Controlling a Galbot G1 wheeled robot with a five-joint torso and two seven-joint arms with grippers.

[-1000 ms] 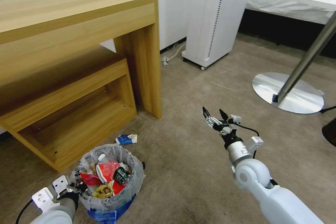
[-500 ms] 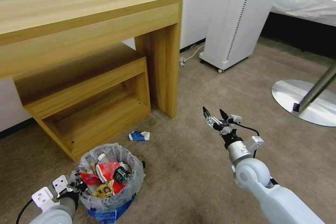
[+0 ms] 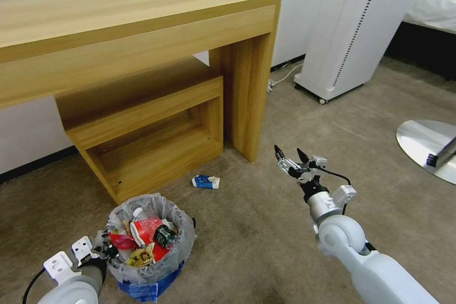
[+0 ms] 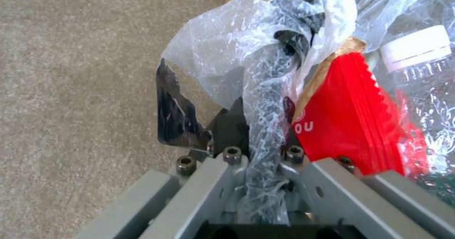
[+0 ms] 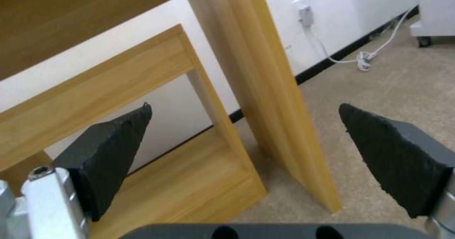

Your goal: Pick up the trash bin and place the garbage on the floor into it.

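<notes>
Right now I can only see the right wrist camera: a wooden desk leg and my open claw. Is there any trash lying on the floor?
Observer: Yes. One blue-white carton lies on the floor in front of the low wooden shelf, off to the left of the right claw.
Operator: Where is the bin?
Observer: The trash bin is low on the robot's left, nearer the robot than the carton. The left claw is shut on its bag-covered rim.
Operator: Is there stuff in it?
Observer: Yes, it is piled up to the rim. A red wrapper and a clear bottle sit right beside the left claw.
</notes>
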